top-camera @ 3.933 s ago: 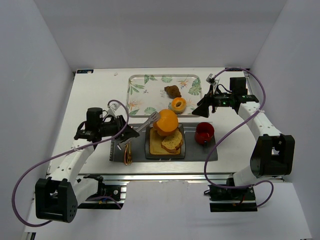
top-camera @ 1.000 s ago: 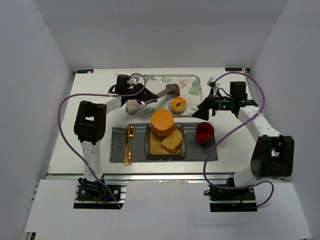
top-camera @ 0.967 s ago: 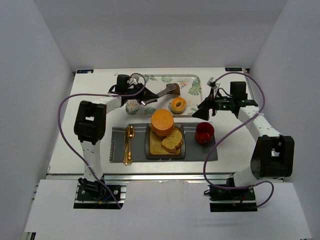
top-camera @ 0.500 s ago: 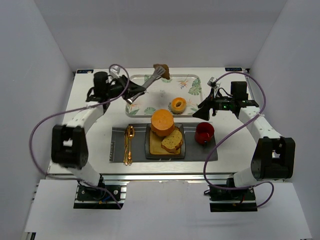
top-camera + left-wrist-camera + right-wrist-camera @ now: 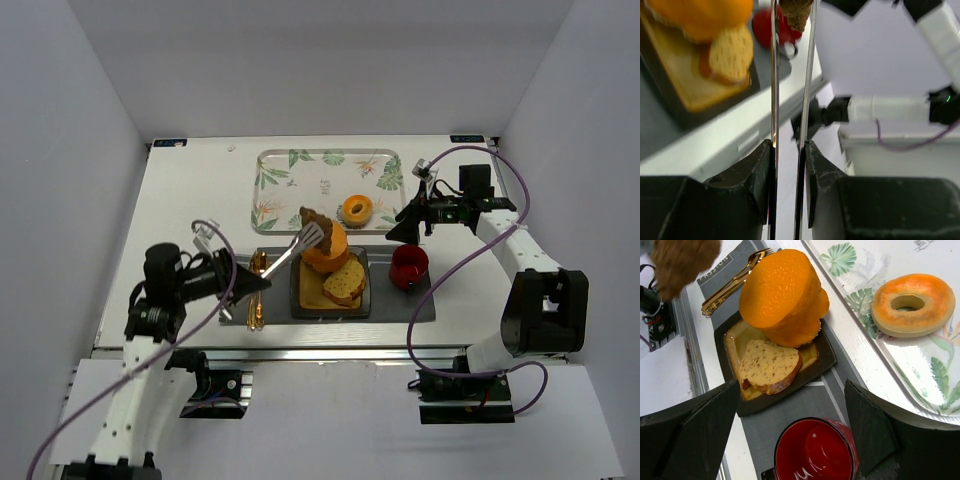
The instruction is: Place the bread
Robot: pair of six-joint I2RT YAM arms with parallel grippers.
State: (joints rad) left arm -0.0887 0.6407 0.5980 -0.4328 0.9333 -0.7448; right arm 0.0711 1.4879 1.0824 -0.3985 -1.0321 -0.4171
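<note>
Looking down from above, we find the bread (image 5: 345, 282) lying on the dark square plate (image 5: 297, 298). Its oval face is turned up and its far edge is tucked against an orange domed piece (image 5: 336, 250) that sits on the far half of the same plate. The right wrist view gives us the slice closer: pale speckled crumb with a brown crust along its near side.

The left gripper (image 5: 240, 285) is clamped on the handle end of a pair of metal tongs (image 5: 288, 256). In the left wrist view its fingers (image 5: 757, 172) press the tongs' two arms from either side. The tongs slant up and right across the plate's left edge, and their tip pinches a brown lump (image 5: 312, 218) held over the orange domed piece — whether the two touch, we cannot tell.

The right gripper (image 5: 402, 230) hangs near the near right corner of the leaf-patterned tray (image 5: 300, 168), with its jaws spread wide and nothing between them. It is just beside the ring donut (image 5: 356, 210), which lies on that tray.

The plate stands on a grey mat (image 5: 400, 306). Gold cutlery (image 5: 256, 296) lies on the mat left of the plate, and a red cup (image 5: 408, 265) stands on it to the right — apart from the plate.
</note>
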